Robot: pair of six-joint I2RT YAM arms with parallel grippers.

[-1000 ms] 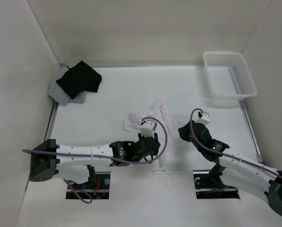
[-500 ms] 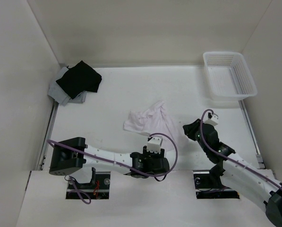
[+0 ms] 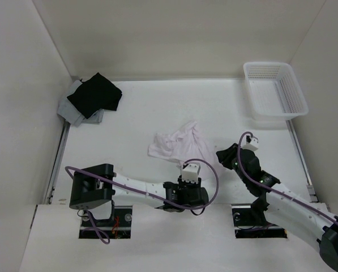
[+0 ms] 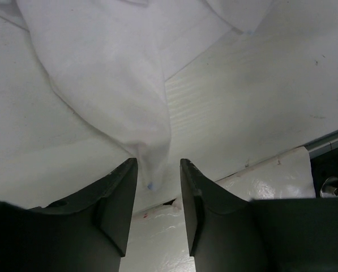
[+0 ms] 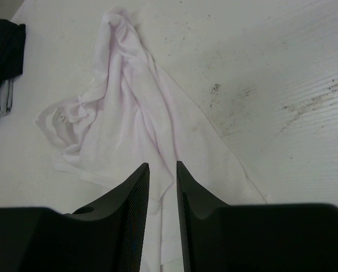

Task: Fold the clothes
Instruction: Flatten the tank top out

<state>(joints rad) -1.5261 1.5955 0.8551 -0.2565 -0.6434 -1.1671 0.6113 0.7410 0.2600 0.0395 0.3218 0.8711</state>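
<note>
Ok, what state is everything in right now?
garment: crumpled, unfolded, lying mid-table.
left gripper: open, a garment tip between its jaws, not pinched.
right gripper: open, empty.
black garment: heaped on the grey stack.
grey stack: in the far-left corner, mostly covered.
basket: upright, empty.

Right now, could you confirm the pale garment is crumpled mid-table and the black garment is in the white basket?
Not quite: the top view shows the black garment on the grey cloth stack, far left; the pale garment is crumpled mid-table.
</note>
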